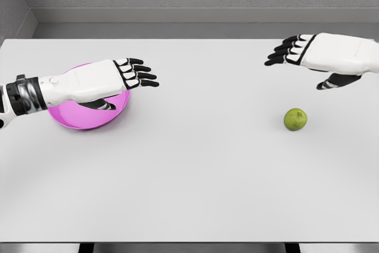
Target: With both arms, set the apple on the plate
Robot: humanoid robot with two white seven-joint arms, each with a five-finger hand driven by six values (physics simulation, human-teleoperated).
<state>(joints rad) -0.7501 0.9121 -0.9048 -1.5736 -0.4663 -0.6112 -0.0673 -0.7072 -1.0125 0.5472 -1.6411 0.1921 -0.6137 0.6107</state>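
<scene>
White table is filling the near part of the view, its bare surface stretching back to a grey wall. At the left, the left hand is hovering over the magenta plate, its fingers spreading straight out and holding nothing. Further right, the green apple is sitting on the table, well apart from the plate. Above and slightly right of it, the right hand is hanging with fingers extended and apart, gripping nothing.
</scene>
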